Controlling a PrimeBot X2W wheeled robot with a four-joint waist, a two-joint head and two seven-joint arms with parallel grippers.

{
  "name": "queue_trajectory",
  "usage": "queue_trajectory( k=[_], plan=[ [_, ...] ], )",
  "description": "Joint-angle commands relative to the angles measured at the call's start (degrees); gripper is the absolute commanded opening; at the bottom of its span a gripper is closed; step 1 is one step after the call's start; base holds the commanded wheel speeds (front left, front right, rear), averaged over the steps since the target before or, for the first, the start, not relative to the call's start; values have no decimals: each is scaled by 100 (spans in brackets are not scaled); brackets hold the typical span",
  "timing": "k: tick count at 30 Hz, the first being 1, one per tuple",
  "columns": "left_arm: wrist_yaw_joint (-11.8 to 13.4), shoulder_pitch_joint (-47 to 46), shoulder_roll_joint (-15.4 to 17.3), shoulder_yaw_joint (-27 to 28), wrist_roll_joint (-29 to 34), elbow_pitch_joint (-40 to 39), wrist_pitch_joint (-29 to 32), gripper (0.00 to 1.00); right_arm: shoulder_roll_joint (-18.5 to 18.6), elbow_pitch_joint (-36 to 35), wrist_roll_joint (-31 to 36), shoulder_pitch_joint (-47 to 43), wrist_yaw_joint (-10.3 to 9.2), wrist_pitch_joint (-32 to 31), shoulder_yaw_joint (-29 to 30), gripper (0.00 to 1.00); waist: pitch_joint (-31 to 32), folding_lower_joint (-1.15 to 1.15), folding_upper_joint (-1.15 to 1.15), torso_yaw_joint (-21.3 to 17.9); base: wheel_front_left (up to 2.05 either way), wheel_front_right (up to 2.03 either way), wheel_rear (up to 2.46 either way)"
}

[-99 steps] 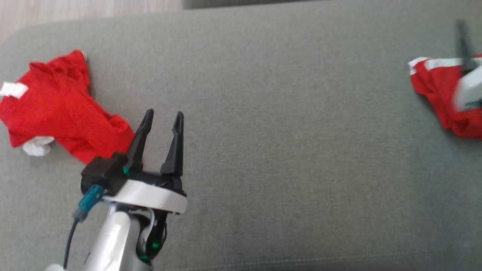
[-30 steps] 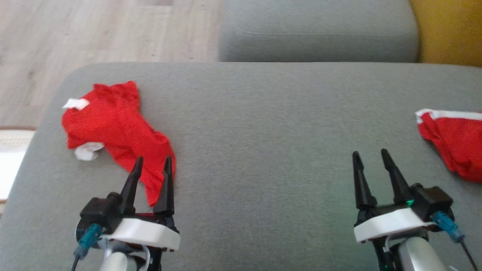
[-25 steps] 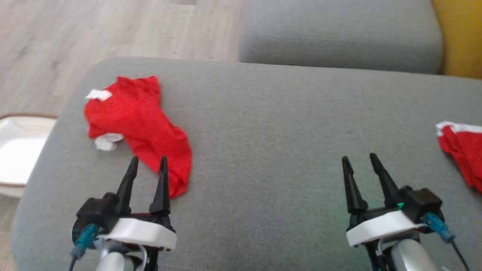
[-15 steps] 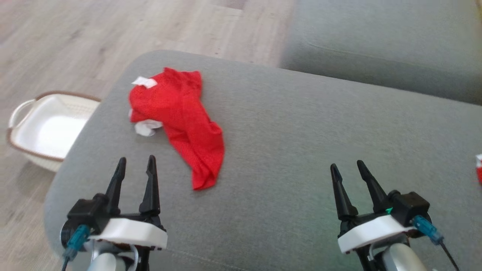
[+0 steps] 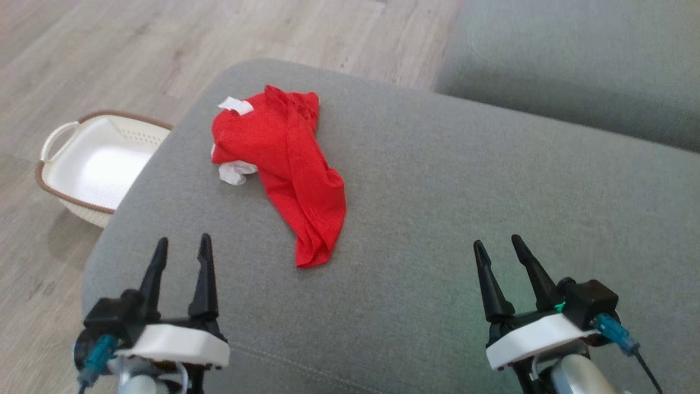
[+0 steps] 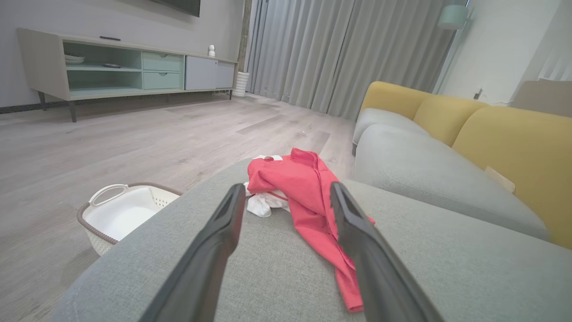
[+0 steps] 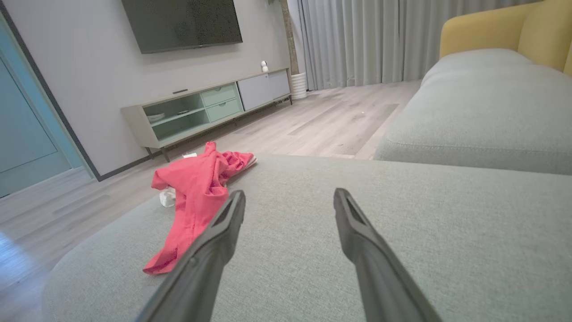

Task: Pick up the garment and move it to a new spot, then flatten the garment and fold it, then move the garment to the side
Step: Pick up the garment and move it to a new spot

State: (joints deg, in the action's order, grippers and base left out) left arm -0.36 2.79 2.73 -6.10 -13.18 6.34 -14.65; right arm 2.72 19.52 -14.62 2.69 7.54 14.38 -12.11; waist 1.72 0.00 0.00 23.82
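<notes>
Beside the basket (image 5: pixel 71 205), red garment (image 5: pixel 284 158) lies diagonally on grey sofa cushion (image 5: pixel 437 219), narrow end pointing towards me; left claw (image 5: pixel 183 243), right claw (image 5: pixel 495 243) released.

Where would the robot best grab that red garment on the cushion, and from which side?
Probably the narrow near end of the garment, where the cloth bunches into raised folds that are easy to pinch. Come down from above with the open left gripper, which is nearer; the far end lies further off, by the edge of the cushion.
</notes>
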Motion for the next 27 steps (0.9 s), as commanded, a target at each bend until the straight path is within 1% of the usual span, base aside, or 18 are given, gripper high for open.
queue_trajectory(
  k=[1, 3, 6, 11, 12, 16, 18, 22, 23, 27],
  plan=[
    [-54, -386, 15, 280, 91, -153, -35, 100, 16, -171, 20, 228, -5, 62, -108, 100, -206, 0, 0, -125, 0, 0, 0],
    [-135, -531, 22, 382, 165, -102, -35, 100, 16, -180, 93, 303, -5, 62, -71, 100, -362, 0, 0, -218, 0, 0, 0],
    [-266, -855, 118, 567, 257, 37, -35, 100, 16, -224, 215, 433, -5, 62, -3, 100, -645, 0, 0, -406, 0, 0, 0],
    [-483, -1721, 461, 692, 333, 566, -35, 100, 16, -362, 430, 656, -5, 25, 218, 100, -1114, 0, 0, -727, 0, 0, 0],
    [-483, -1721, 461, 692, 333, 566, -35, 100, 16, -362, 430, 656, -5, 25, 218, 100, -1114, 0, 0, -727, 0, 0, 0],
    [-613, -2661, 840, 604, 292, 1320, 28, 100, 16, -521, 590, 823, -5, -56, 377, 100, -1521, 0, 0, -977, 0, 0, 0],
    [-655, -3191, 1073, 470, 322, 1714, 176, 100, 16, -595, 662, 896, -5, -100, 428, 100, -1723, 0, 0, -1093, 0, 0, 0],
    [-695, -4194, 1389, 258, 227, 2555, 704, 100, 16, -730, 760, 1001, -5, -164, 473, 100, -2073, 0, 0, -1315, 0, 0, 0],
    [-704, -4650, 1512, 174, 110, 2994, 947, 100, 16, -780, 776, 1050, -5, -176, 489, 100, -2219, 0, 0, -1419, 0, 0, 0],
    [-710, -5348, 1731, -76, 0, 3770, 1383, 100, 16, -829, 788, 1120, -5, -180, 489, 100, -2452, 0, 0, -1602, 0, 0, 0]
  ],
)
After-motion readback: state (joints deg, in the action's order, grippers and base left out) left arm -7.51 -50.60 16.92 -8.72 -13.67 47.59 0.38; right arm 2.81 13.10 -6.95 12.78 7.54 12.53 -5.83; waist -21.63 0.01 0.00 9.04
